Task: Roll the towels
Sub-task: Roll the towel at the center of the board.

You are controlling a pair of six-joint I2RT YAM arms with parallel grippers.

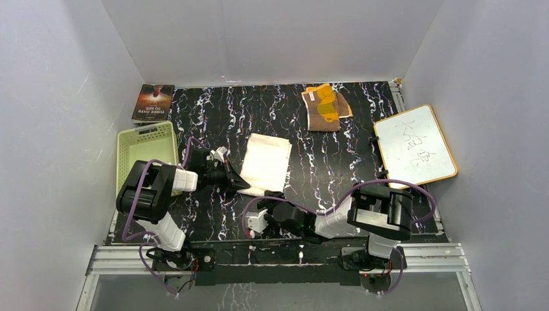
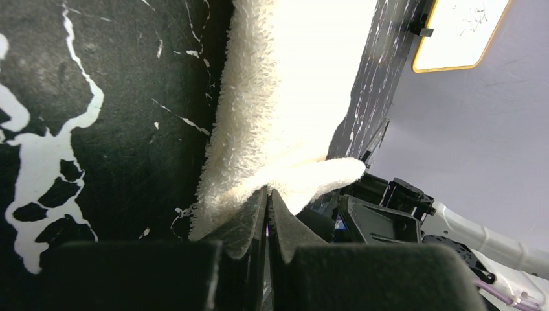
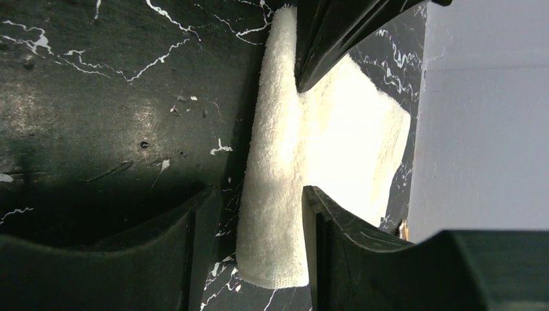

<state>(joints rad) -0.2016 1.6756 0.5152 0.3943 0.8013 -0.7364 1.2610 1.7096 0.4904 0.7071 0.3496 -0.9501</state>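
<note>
A cream-white towel [image 1: 267, 162] lies flat mid-table, its near edge folded into a thick roll [image 3: 275, 194]. My left gripper [image 1: 241, 183] is shut on the near left corner of this towel [image 2: 285, 84], and the cloth bunches up over the closed tips [image 2: 268, 194]. My right gripper [image 1: 273, 196] straddles the rolled near edge from the other end. Its jaws [image 3: 259, 217] are open; one finger [image 3: 324, 227] touches the roll and the other [image 3: 194, 246] stands slightly off it. The brown towel with the yellow-orange pattern [image 1: 325, 107] lies folded at the back of the table.
A pale green basket [image 1: 147, 149] stands at the left edge with a book [image 1: 153, 102] behind it. A wood-framed whiteboard [image 1: 414, 146] lies at the right edge. Grey walls enclose the table on three sides.
</note>
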